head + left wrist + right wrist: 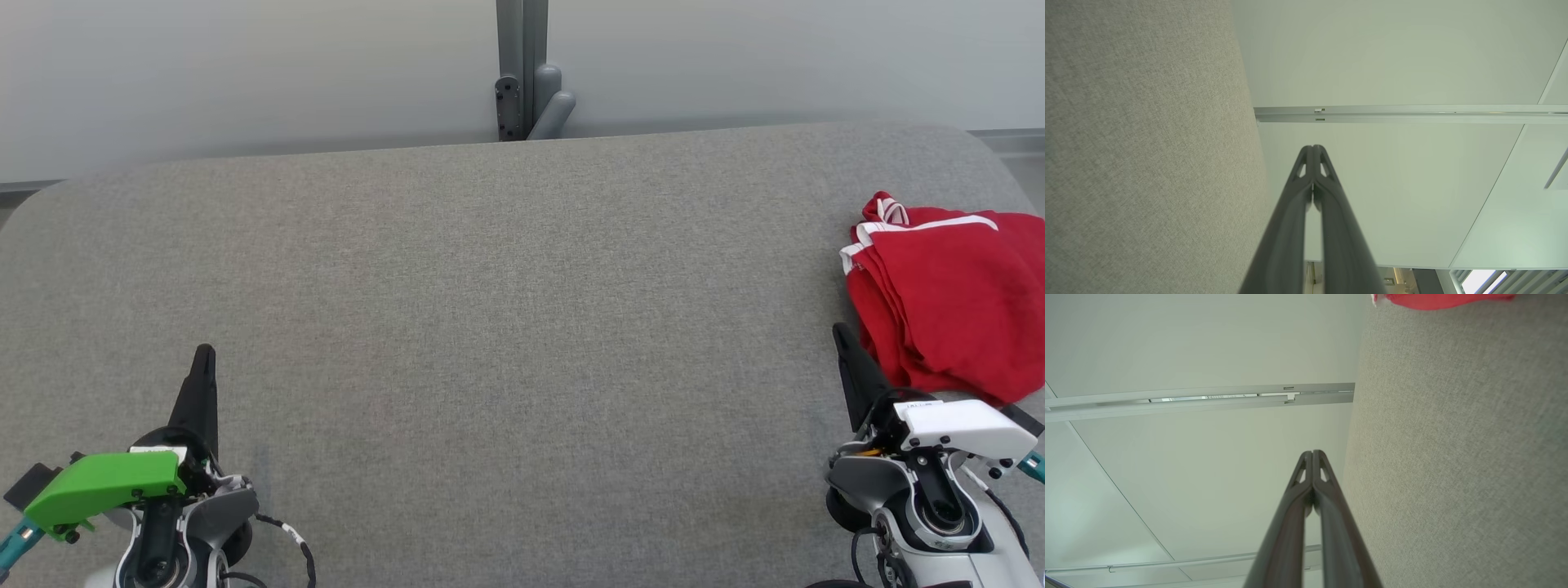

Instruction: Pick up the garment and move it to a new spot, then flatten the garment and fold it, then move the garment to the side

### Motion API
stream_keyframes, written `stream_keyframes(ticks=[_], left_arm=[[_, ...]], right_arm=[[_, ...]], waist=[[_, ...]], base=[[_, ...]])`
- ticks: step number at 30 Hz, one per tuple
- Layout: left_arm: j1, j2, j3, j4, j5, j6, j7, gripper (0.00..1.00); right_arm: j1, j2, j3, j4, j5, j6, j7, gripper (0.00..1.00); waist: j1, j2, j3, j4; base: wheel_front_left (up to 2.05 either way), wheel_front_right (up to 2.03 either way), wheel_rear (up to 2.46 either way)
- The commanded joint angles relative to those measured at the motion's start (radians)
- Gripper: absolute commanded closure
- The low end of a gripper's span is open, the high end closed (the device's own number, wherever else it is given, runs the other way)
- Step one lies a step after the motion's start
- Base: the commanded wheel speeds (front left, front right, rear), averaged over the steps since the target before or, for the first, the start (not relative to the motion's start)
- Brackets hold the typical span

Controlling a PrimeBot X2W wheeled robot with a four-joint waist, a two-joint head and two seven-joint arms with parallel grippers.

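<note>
Garment (951, 310): red with white trim, lies folded at the table's right edge, partly cut off by the head view's border.
Right gripper (838, 331): fingers pressed together, empty, tip just beside the garment's near-left edge.
Left gripper (204, 353): fingers pressed together, empty, near left, well apart from the garment.
Table (490, 286): grey fabric top, rounded corners.
Wall (245, 73): pale, with a grey post (522, 65).
</note>
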Motion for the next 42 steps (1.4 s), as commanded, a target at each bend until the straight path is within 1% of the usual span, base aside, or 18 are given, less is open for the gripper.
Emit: stream_keyframes(ticks=[1,42], left_arm=[[-0.007,0.006,0.005,-0.002,-0.002,-0.002,-0.001,1.0],[-0.007,0.006,0.005,-0.002,-0.002,-0.002,-0.001,1.0]], right_arm=[[0.0,-0.002,0.001,-0.004,0.003,0.0,-0.003,1.0],[0.003,-0.017,0.021,-0.005,0.019,0.0,-0.017,1.0]], waist=[[0.0,0.0,0.0,0.0],[0.0,0.0,0.0,0.0]], base=[[0.0,0.0,0.0],[0.0,0.0,0.0]])
